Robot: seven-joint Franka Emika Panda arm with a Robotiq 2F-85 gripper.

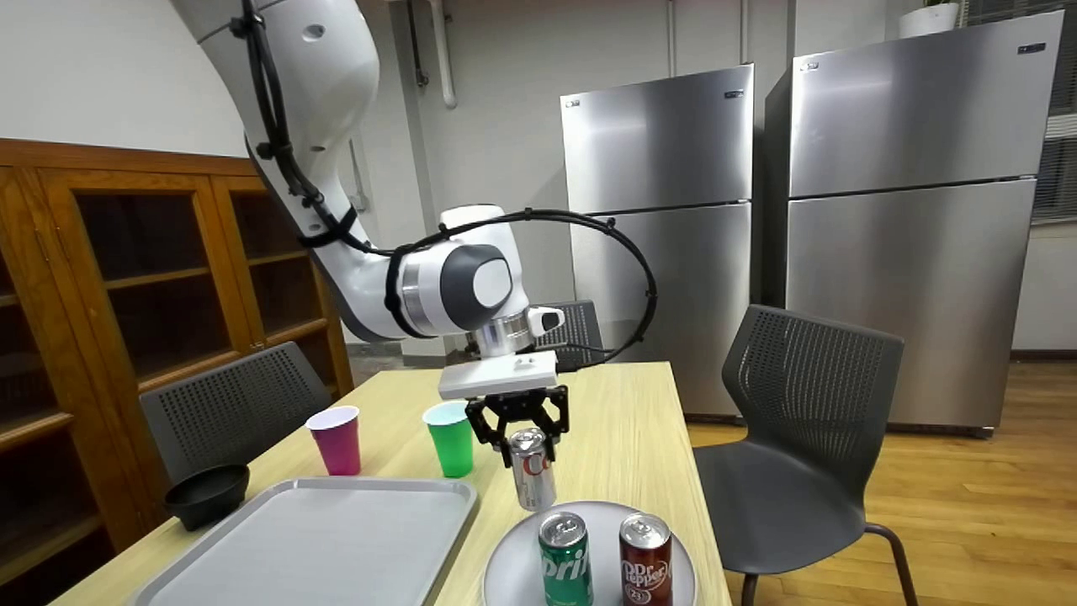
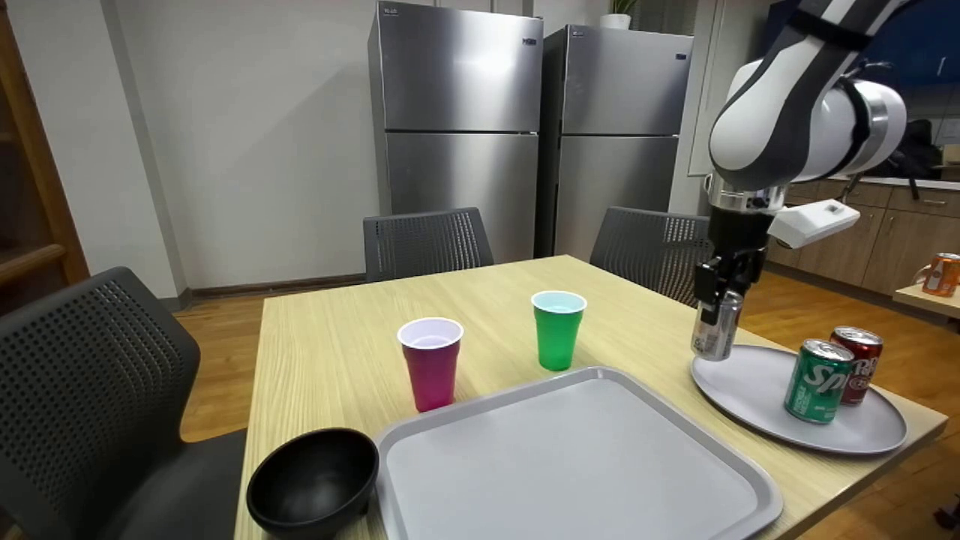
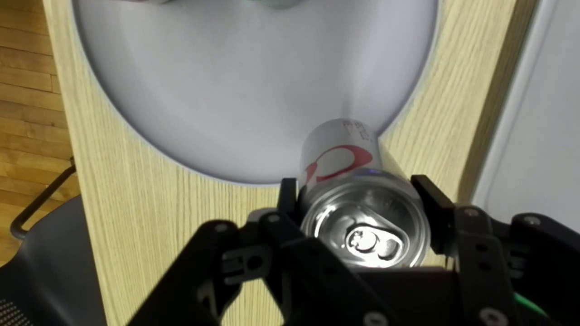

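Claw (image 1: 529,450): clasped around one silver can (image 1: 534,486), tilted, at the rim of the round plate (image 2: 750,386), contact unclear. Left to right in an exterior view: black bowl (image 2: 313,480); magenta cup (image 2: 432,371); green cup (image 2: 558,336); gray tray (image 2: 581,465), rectangular; claw with can; plate, bearing one Sprite can (image 2: 818,384) and, beside it, one Dr Pepper can (image 2: 864,366).
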